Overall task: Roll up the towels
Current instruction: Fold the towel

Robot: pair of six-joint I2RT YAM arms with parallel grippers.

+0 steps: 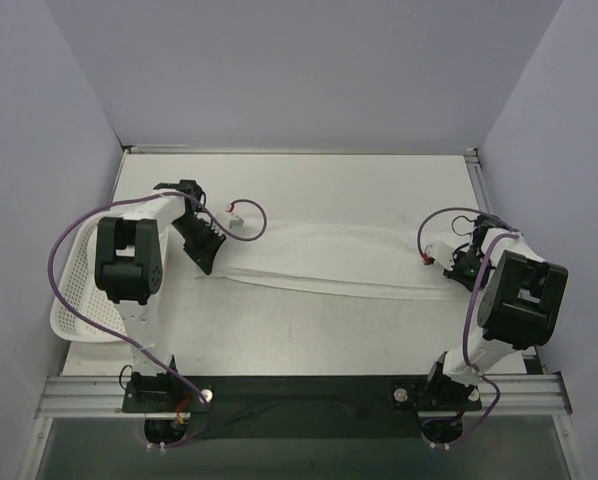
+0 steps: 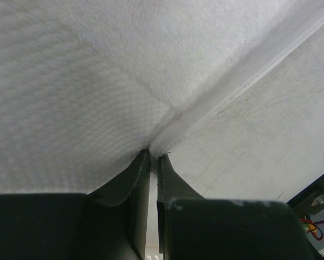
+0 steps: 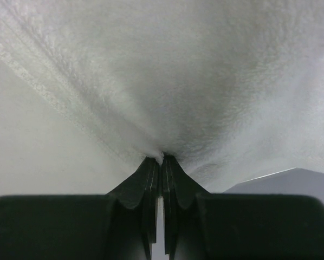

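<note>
Top external view is showing the towel [image 1: 329, 262] lying stretched in a long band on the table [image 1: 309, 340], right of the basket [image 1: 74, 290]. The left gripper [image 1: 207, 262] is holding the end nearest the basket, the right gripper [image 1: 457, 270] the end farthest from it.

Left wrist view: its fingers [image 2: 137, 173] are pinching a towel corner.

Right wrist view: its fingers [image 3: 148, 179] are pinching the bunched towel edge.

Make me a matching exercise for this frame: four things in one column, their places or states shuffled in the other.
1. long white terry towel
2. white perforated plastic basket
3. left hand
4. right hand

A. shut on the towel's right end
B. at the table's left edge
C. stretched across the table
D. shut on the towel's left end

Pairs: 1-C, 2-B, 3-D, 4-A
</note>
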